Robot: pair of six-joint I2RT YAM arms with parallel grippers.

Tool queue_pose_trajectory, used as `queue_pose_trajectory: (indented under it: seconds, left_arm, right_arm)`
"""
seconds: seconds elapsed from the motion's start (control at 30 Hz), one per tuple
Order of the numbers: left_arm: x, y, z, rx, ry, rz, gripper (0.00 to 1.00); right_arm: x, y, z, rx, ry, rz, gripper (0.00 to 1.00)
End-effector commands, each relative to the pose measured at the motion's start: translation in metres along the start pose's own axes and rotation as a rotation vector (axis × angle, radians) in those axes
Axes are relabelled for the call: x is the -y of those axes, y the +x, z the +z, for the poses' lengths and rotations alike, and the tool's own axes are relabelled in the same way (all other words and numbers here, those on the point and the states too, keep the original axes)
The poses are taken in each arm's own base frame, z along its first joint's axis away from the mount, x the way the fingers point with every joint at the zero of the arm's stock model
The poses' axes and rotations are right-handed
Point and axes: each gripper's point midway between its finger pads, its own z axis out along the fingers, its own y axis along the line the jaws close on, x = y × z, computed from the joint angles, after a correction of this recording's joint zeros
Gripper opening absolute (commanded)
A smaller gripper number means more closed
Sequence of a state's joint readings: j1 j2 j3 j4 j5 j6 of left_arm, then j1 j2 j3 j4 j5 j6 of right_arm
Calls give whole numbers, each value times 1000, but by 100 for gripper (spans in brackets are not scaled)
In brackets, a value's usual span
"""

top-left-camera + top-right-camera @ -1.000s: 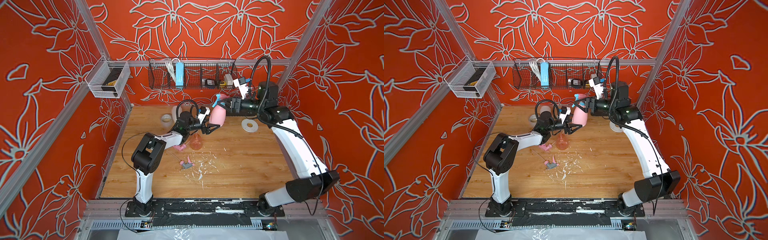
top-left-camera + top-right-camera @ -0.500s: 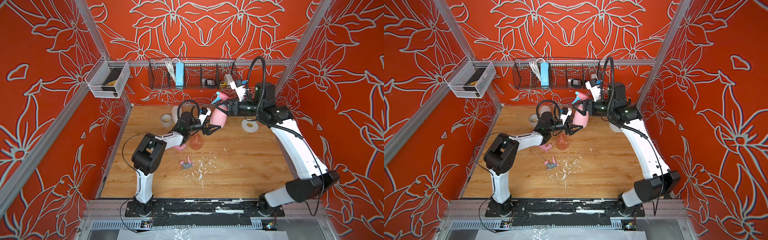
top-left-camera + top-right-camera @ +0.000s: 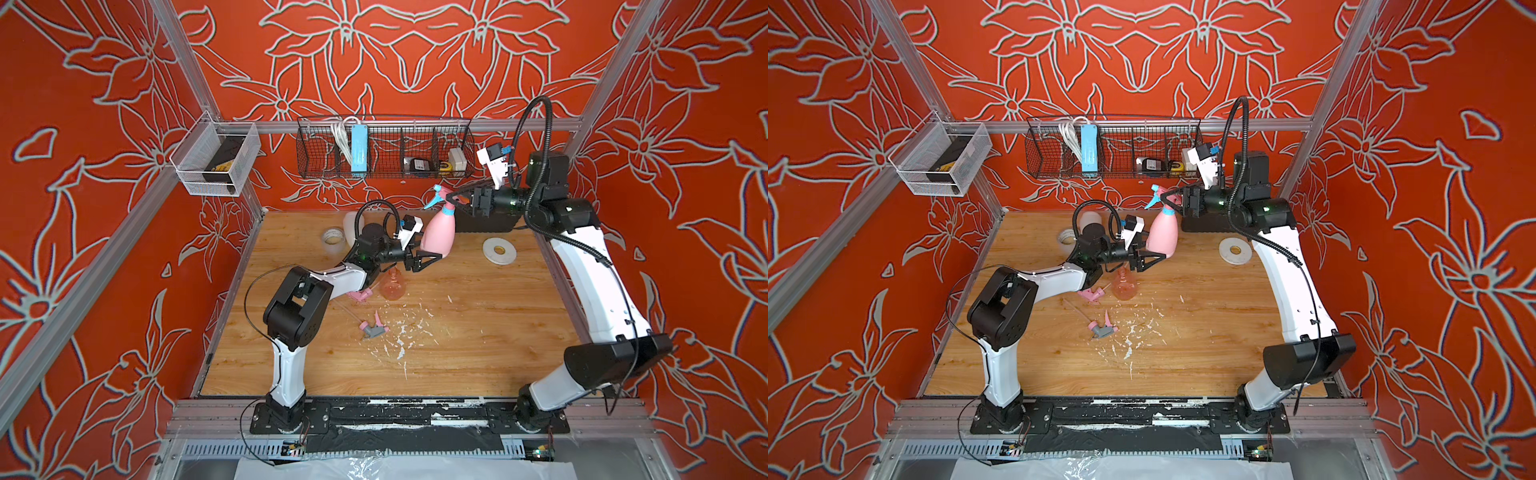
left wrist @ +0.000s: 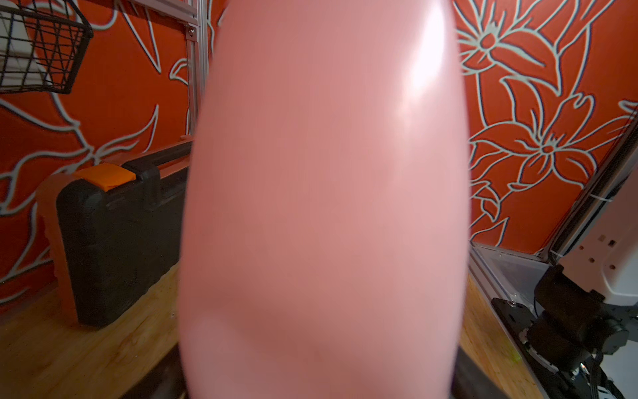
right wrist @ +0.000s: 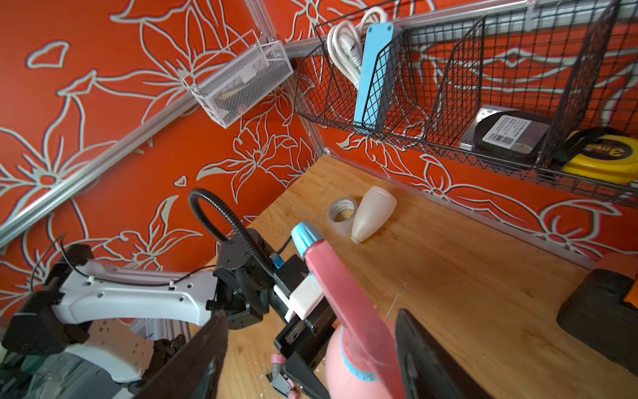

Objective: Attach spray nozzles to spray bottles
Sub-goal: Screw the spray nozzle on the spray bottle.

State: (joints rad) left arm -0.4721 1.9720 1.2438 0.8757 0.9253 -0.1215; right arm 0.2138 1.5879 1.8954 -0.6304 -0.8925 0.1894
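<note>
Left hand (image 3: 432, 252) grips pink bottle (image 3: 438, 232); right hand (image 3: 453, 200) seemingly loose around nozzle (image 3: 441, 195).

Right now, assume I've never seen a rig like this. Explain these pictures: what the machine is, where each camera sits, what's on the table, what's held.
Two robot arms are mounted at the near edge of a wooden table. Two pictures come from a camera pair overhead and show nearly the same scene. The other two come from a camera on each arm's wrist.

The left hand grips the lower body of a pink bottle, which fills that arm's wrist view. A pink-and-blue nozzle sits on the bottle's neck. The right hand is open around the nozzle, with one finger on each side.

Also on the table are an orange bottle, a cream bottle, an all-pink nozzle, a pink-and-grey nozzle, a white tape roll, another tape roll and a black case.
</note>
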Motion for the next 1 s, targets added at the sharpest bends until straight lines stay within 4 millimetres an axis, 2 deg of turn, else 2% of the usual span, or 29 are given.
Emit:
queue_pose_trajectory:
  seconds: [0.0, 0.67, 0.87, 0.97]
  left_arm:
    - [14, -35, -3, 52, 42, 64, 35]
    - [17, -44, -2, 63, 57, 65, 35]
    - [17, -41, -3, 56, 54, 63, 35]
    - [17, -40, -3, 51, 54, 62, 35]
  right_arm:
    - [-9, 4, 3, -10, -63, -14, 64]
    - [7, 25, 24, -74, 18, -35, 56]
    - [12, 25, 23, -66, 58, -46, 60]
    - [16, 25, 21, -62, 89, -46, 72]
